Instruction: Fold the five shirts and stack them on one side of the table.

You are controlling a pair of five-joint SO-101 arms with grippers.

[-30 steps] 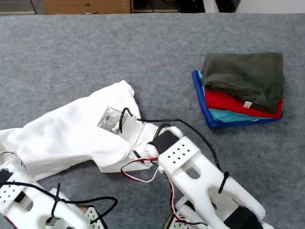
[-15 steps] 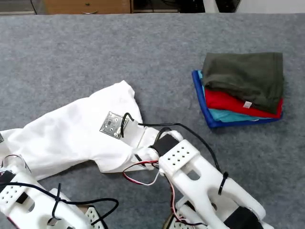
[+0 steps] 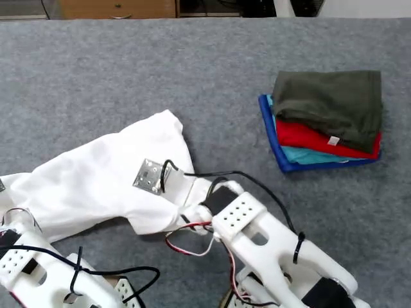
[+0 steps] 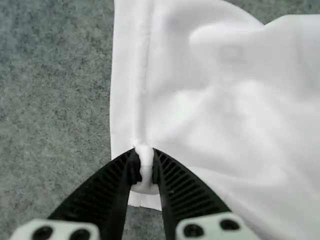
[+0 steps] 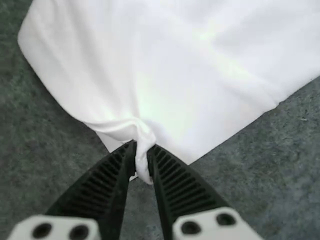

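Observation:
A white shirt (image 3: 96,176) lies spread and rumpled on the grey table (image 3: 192,70), left of centre. My left gripper (image 4: 144,172) is shut on a hemmed edge of the white shirt (image 4: 220,100); that arm (image 3: 32,269) sits at the lower left of the high view. My right gripper (image 5: 141,162) is shut on a bunched fold of the white shirt (image 5: 175,65) at its lower right edge, below the right arm (image 3: 257,244). A stack of folded shirts (image 3: 324,119), dark olive over red, teal and blue, rests at the right.
The grey felt table stretches bare across the back and the far left. Black and red cables (image 3: 192,231) trail from the right arm over the shirt's edge. A wooden cabinet (image 3: 115,8) stands beyond the table's far edge.
The right arm has pulled back slightly toward the table's near edge, dragging the shirt's lower right edge with it. The left arm has barely shifted.

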